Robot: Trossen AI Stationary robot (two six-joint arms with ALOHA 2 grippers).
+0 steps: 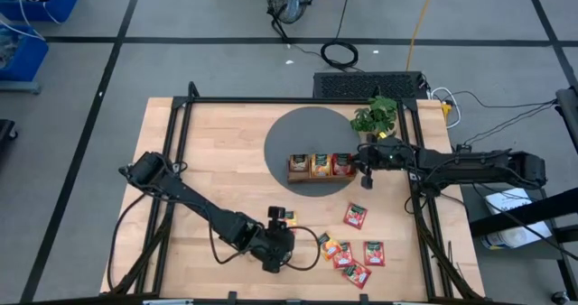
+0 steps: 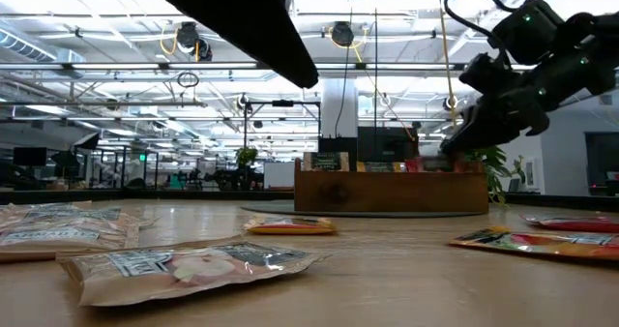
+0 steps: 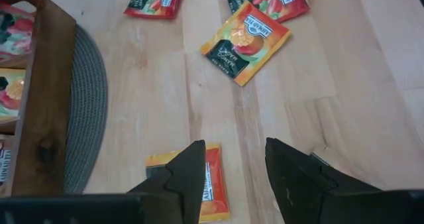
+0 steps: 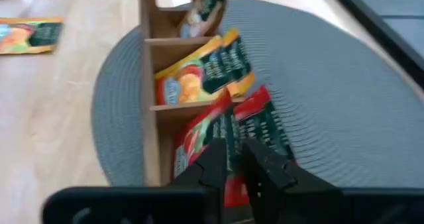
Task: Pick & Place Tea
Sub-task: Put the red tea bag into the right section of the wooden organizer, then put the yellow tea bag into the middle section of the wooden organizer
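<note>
The tea is a set of flat sachets. Some stand in the brown wooden tray (image 1: 320, 177), which sits on a round grey mat (image 1: 293, 134). Others lie loose on the table near its front right, among them a red one (image 1: 355, 216) and an orange one (image 3: 246, 42). My right gripper (image 4: 238, 163) is at the tray's right end compartment, its fingers a narrow gap apart around the top of a red sachet (image 4: 260, 126) that stands in that compartment. My left gripper (image 3: 233, 174) hangs open above an orange-red sachet (image 3: 213, 184) lying flat on the wood. My right gripper has its fingers (image 4: 213, 159) on either side of the red sachet's upper edge (image 4: 233, 184), slanting down from the table's right. Whether they touch it I cannot tell. The sachet stands in the tray's end compartment.
A small green plant (image 1: 377, 115) stands just behind the tray's right end, close to my right arm. Bare wood lies left of the mat. Black frame rails run along the table's edges (image 1: 424, 206). More sachets lie near the front edge (image 2: 184, 267).
</note>
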